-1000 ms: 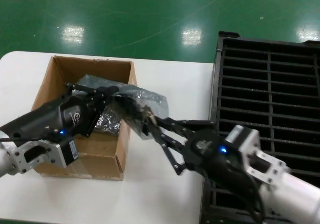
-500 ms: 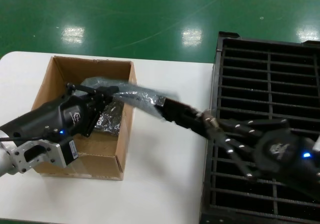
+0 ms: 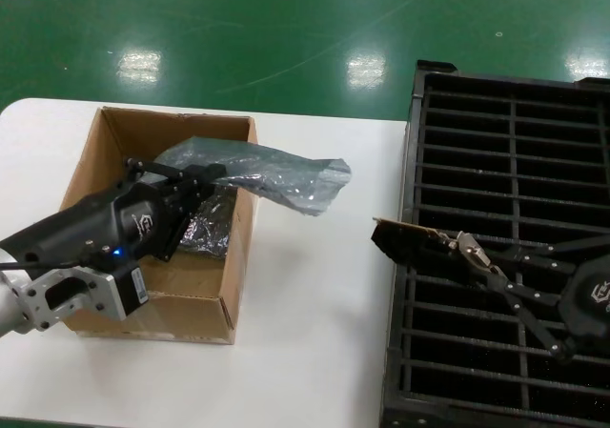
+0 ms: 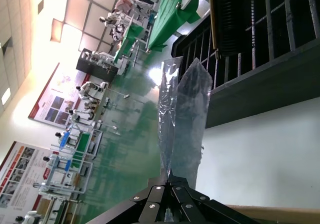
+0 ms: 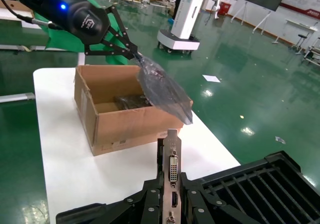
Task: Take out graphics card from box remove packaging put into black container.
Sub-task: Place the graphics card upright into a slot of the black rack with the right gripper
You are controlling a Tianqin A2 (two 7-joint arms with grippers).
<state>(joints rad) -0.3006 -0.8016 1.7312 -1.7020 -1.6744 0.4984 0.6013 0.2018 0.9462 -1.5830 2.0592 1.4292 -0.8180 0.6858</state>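
Right end effector (image 3: 464, 248) grasps one graphics card (image 3: 412, 242) over the black container (image 3: 515, 152); left end effector (image 3: 212, 174) grasps one packaging (image 3: 276, 176) above one box (image 3: 195, 299).

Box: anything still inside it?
Yes. The box still holds at least one dark bagged item on its floor. The left gripper, shut on the emptied packaging, covers part of the interior, so any further contents cannot be seen.

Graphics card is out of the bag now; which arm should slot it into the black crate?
Right. The right gripper is shut on the graphics card, already at the black crate edge. The left gripper is over the box, pinching the bag.
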